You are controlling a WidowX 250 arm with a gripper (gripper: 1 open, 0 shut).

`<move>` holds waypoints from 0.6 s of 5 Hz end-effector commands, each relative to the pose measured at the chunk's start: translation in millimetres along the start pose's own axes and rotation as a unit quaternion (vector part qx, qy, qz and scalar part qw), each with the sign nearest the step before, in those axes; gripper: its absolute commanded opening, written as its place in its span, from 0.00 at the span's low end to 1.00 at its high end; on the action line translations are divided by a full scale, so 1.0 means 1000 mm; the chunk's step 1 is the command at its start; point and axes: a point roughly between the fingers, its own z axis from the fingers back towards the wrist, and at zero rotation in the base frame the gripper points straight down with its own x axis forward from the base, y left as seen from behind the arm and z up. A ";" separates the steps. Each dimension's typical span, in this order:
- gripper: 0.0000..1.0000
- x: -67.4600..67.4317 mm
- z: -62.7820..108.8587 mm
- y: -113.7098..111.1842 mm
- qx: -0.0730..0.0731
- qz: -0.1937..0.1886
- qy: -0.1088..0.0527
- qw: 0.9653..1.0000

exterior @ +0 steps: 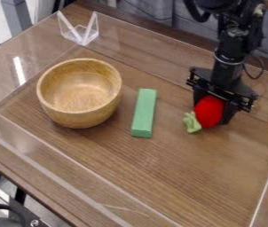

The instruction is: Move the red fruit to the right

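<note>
One small bright-red toy fruit with a green leafy top (208, 111) sits on the wooden table (161, 177), and I have the black gripper (218, 106) pointing straight down over it, its two fingers (197, 90) standing on either side of the red body. From this camera the fingers look narrowed around the fruit, but I cannot tell whether the pads are actually pressing on it or just flanking it with a sliver of gap. The leafy end pokes out below and to the left of the fingers, touching the tabletop. I judge the fruit to be light, hollow plastic or soft foam, rounded and fairly smooth, so it could squirt out sideways if pinched off-centre; the widest part of the red body, between the fingers now, is the place to hold, not the floppy leaves. Well to the left of the fingers lie a long green rectangular block (144, 113) and, further off, a round wooden bowl (80, 91), both apart from the fruit. Bare table lies to the right of the fingers for the move.
</note>
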 end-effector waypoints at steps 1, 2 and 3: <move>1.00 0.008 0.016 -0.003 0.004 0.001 -0.017 1.000; 1.00 0.007 0.017 -0.002 0.008 0.004 -0.008 1.000; 0.00 0.006 0.016 -0.001 0.010 0.006 -0.005 1.000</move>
